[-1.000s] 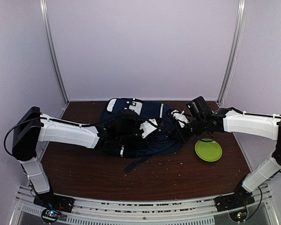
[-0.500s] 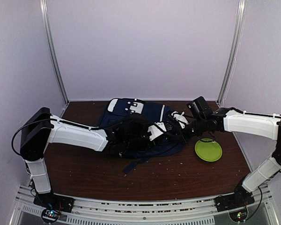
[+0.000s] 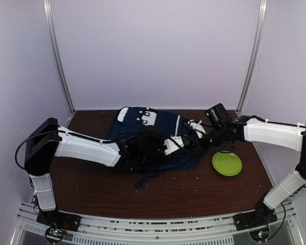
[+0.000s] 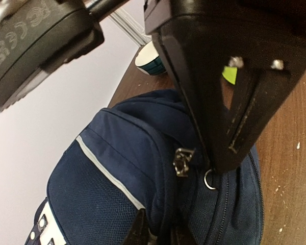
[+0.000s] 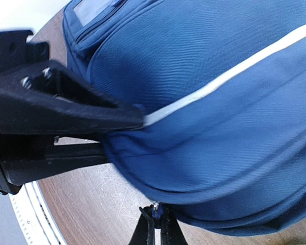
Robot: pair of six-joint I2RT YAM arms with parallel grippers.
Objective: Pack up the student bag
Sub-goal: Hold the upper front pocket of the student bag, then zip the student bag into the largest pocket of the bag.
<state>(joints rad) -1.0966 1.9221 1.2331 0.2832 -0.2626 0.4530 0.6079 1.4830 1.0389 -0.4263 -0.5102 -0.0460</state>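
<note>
Right wrist: R fingers tight on student bag zip pull.

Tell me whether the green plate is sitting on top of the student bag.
No, the green plate lies flat on the brown table, off to the right of the student bag.
</note>
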